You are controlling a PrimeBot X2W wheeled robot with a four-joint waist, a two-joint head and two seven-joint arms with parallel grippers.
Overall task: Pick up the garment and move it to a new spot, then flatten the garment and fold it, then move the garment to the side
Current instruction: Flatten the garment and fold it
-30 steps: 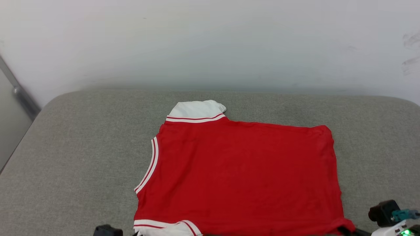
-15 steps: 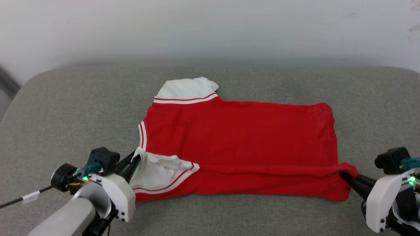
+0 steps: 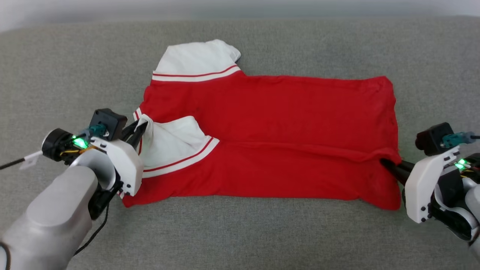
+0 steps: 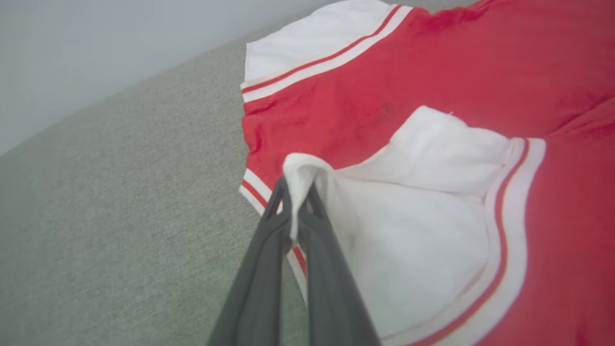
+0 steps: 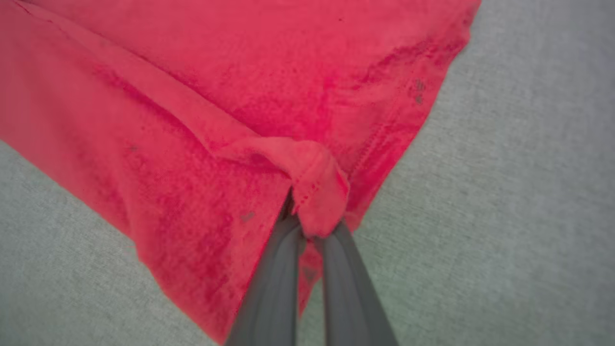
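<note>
Pinching the shirt [image 3: 270, 123] at two ends, I have my left gripper [image 3: 139, 129] closed on the edge of the near sleeve [image 3: 168, 146]. The white cloth is bunched between the two dark fingers and lifted a little off the red body. My right gripper [image 3: 387, 165] is clamped on the near hem corner at the other end. In the right wrist view, a knot of red cloth with its stitched edge sits squeezed between the fingertips.

The shirt lies across the middle of the grey cushion [image 3: 262, 232], neck end toward my left, hem toward my right, plain red side up. Its near long edge is turned over onto the body, and a ridge of red cloth runs between my two grips. The near sleeve lies on top of the red with its red-and-white trim showing. The far sleeve [image 3: 195, 56] lies flat on the cushion, pointing away from me.

A few small dark smudges mark the red cloth near the hem and beside the near sleeve. In the left wrist view a pale wall [image 4: 72, 48] rises beyond the cushion.
</note>
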